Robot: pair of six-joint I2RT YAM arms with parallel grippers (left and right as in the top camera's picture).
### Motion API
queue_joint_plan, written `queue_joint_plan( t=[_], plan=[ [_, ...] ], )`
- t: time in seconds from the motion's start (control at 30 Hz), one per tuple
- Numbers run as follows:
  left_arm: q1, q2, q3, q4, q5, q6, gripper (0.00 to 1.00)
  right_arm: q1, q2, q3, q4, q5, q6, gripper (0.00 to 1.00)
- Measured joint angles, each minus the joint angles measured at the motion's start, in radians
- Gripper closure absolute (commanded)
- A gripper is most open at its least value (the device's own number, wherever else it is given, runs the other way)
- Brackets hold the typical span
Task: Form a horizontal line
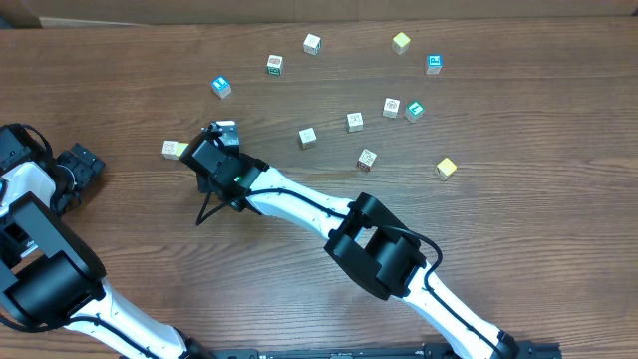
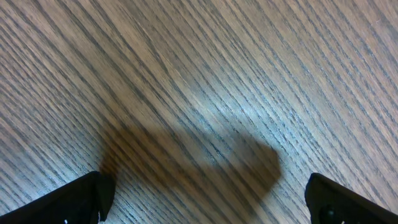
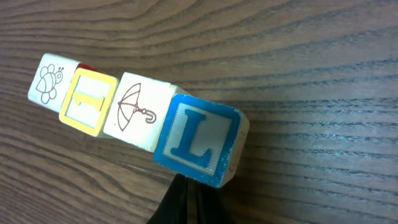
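The horizontal line (image 3: 138, 111) lies on the wooden table in the right wrist view as a straight row of touching cubes. It runs from a white bug cube (image 3: 48, 81) through a yellow cube (image 3: 89, 102) and a white umbrella cube to a blue L cube (image 3: 196, 140). My right gripper (image 3: 189, 190) is shut, holds nothing, and its tips meet the blue cube's near edge. In the overhead view the right wrist (image 1: 211, 152) hides most of the row, and only the white end cube (image 1: 174, 149) shows clearly. My left gripper (image 2: 211, 208) is open over bare wood.
Several loose cubes lie scattered across the far half of the table, among them a blue one (image 1: 220, 87), a white one (image 1: 307, 137) and a yellow one (image 1: 446, 168). The right arm (image 1: 379, 244) crosses the table's middle. The left arm (image 1: 40, 199) stays at the left edge.
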Motion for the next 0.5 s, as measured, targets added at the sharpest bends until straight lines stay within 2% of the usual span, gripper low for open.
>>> queue_joint_plan(
  t=[0.5],
  plan=[
    [0.000,0.000,0.000,0.000,0.000,0.000,0.00,-0.011,0.000,0.000,-0.010,0.011,0.000,0.96]
  ],
)
